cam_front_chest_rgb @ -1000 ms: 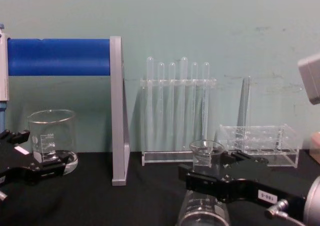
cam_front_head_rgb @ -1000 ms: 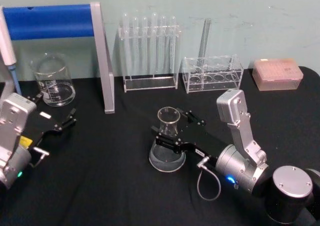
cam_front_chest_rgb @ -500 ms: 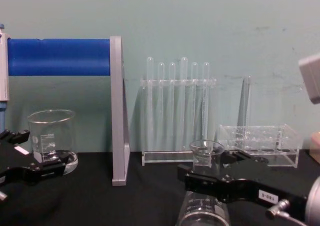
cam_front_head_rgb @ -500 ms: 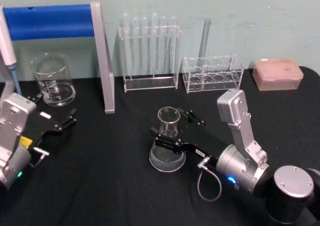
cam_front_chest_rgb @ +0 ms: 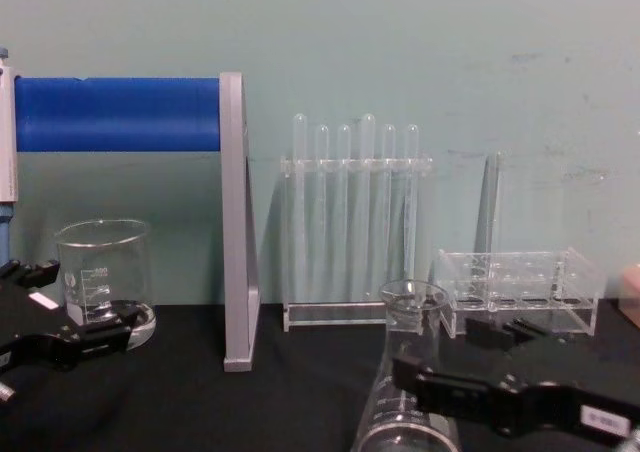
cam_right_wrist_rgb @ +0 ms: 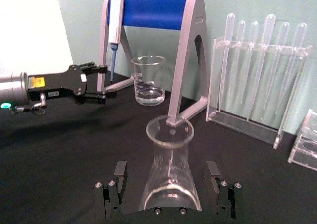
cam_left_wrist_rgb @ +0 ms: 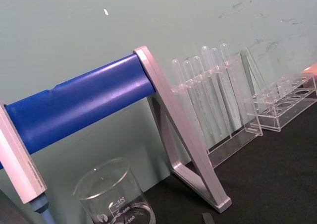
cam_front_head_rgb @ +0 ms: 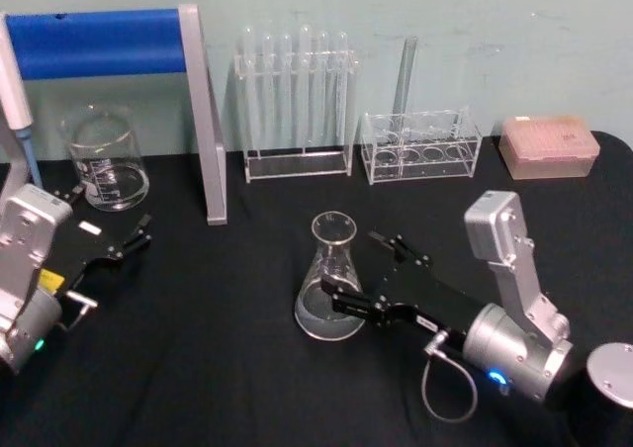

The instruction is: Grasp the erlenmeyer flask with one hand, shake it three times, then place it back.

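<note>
You are seeing the flask standing upright on the black desk, near the middle, well in front of the tube rack and the low clear rack. Its base is resting flat on the desk, so I am judging that it is either not lifted yet or already put down; from these pictures alone I cannot tell you which, and no shake is showing. The right gripper is sitting low at the flask, just to the robot's right side of it. In the right wrist view the right gripper is standing wide open, with one finger on each side of the lower cone and a clear gap between each finger and the glass, so it is holding nothing. If the grasp is not done, you are needing to close the fingers evenly, because smooth glass can slip. The left gripper is staying idle above the desk at the left, near the beaker, and it is open and empty.
</note>
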{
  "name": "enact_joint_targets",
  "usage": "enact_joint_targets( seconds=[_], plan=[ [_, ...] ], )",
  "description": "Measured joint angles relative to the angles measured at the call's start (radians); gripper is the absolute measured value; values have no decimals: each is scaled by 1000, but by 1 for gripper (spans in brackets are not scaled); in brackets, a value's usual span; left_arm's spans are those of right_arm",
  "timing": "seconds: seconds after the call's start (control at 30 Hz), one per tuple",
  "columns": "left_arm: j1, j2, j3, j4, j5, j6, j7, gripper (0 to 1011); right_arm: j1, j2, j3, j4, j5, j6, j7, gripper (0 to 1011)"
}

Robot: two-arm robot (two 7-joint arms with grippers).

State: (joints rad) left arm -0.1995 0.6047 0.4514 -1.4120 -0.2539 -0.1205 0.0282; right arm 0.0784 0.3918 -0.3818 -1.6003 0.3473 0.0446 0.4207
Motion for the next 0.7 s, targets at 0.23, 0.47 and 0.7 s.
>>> enact_joint_targets(
  seconds=[0.23, 0.47, 0.7],
  plan=[
    [0, 0, 0, 0, 0, 0, 0, 1001, -52, 64, 24, -57, 29, 9, 17, 1000],
    [0, 0, 0, 0, 0, 0, 0, 1001, -91, 114, 49, -97, 48, 17, 17, 1000],
    [0, 0, 0, 0, 0, 0, 0, 1001, -104, 106, 98, -102, 42, 26, -70, 1000]
  ],
)
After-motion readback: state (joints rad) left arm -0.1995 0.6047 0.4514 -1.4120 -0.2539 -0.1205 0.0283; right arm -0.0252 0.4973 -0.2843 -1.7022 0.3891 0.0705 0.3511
